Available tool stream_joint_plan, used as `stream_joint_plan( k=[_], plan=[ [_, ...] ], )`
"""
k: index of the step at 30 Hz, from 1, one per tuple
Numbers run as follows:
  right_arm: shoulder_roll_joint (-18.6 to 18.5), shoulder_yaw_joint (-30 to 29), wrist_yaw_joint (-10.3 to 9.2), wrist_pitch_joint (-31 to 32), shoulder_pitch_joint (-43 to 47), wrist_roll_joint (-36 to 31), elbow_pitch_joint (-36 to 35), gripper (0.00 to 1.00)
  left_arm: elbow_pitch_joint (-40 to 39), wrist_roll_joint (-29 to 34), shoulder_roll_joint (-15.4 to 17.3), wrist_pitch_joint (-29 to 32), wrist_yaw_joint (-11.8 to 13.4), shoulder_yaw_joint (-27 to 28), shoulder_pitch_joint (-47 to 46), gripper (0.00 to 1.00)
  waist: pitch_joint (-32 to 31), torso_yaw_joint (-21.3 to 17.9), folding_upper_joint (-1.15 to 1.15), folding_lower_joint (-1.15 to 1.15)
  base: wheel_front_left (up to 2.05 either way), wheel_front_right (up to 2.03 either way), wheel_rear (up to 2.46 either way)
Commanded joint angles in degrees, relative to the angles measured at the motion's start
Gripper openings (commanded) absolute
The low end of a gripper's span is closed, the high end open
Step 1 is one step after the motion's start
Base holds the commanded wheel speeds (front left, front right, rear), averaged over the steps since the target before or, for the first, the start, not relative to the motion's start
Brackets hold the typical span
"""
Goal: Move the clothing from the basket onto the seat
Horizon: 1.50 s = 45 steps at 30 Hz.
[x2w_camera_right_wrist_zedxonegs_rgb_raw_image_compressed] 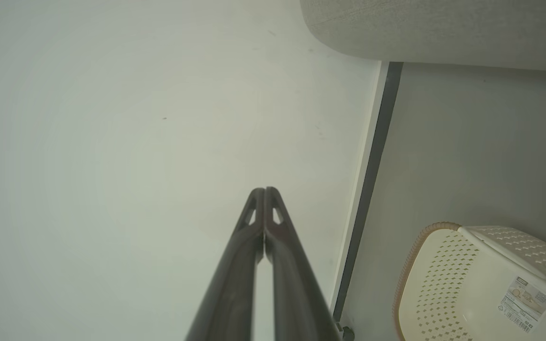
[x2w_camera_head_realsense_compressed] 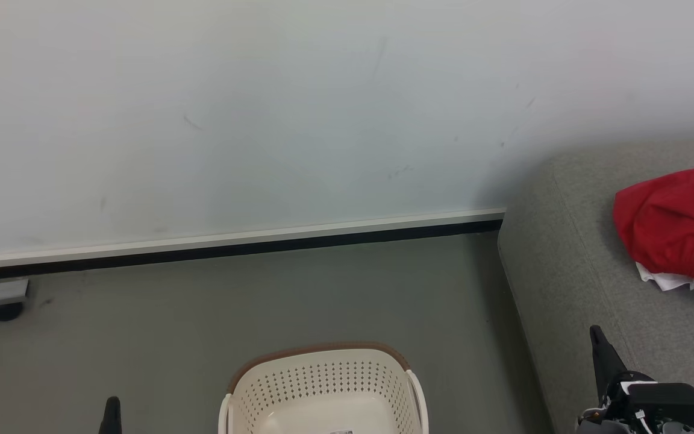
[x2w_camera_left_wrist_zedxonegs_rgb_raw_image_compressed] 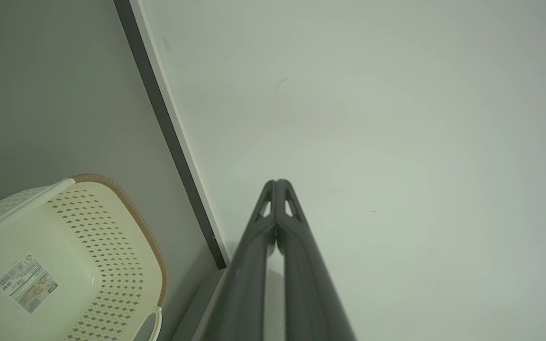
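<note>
Red clothing (x2w_camera_head_realsense_compressed: 675,226), with a little white showing under it, lies on the grey sofa seat (x2w_camera_head_realsense_compressed: 564,277) at the right edge of the head view. The cream laundry basket (x2w_camera_head_realsense_compressed: 323,380) stands on the grey floor (x2w_camera_head_realsense_compressed: 142,337) at bottom centre, apart from the sofa, and a label (x2w_camera_left_wrist_zedxonegs_rgb_raw_image_compressed: 26,283) is stuck on its inner bottom. The left hand (x2w_camera_left_wrist_zedxonegs_rgb_raw_image_compressed: 277,182) sits at the lower left of the head view, its two dark fingers pressed together at the tips and pointing at the pale wall (x2w_camera_head_realsense_compressed: 262,120). The right hand (x2w_camera_right_wrist_zedxonegs_rgb_raw_image_compressed: 264,189), at the lower right by the sofa's front edge, has its fingers together too. A dark baseboard (x2w_camera_head_realsense_compressed: 232,248) runs below the wall.
</note>
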Motion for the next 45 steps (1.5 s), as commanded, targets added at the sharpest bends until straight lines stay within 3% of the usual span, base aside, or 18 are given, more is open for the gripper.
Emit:
stream_joint_plan(
  k=[1, 23, 45],
  plan=[
    [0.27, -0.46, 0.02, 0.51, -1.13, 1.35, 0.20, 0.00, 0.14, -1.59, 0.05, 0.42, -0.35, 0.35, -1.13, 0.00, 0.11, 0.04, 0.00, 0.00, 0.00, 0.00, 0.00],
    [1.12, -3.40, 0.02, 3.37, -2.85, 9.12, 1.57, 0.00, 1.36, -10.28, 0.04, 2.15, -0.55, 0.82, -2.52, 0.00, 1.16, 0.42, 0.00, 0.00, 0.00, 0.00, 0.00],
    [1.43, -3.83, 0.02, 3.67, -2.88, 8.36, 1.57, 0.00, 1.32, -9.92, 0.04, 2.12, -0.52, 0.79, -2.48, 0.00, 1.17, 0.43, 0.00, 0.00, 0.00, 0.00, 0.00]
  ],
)
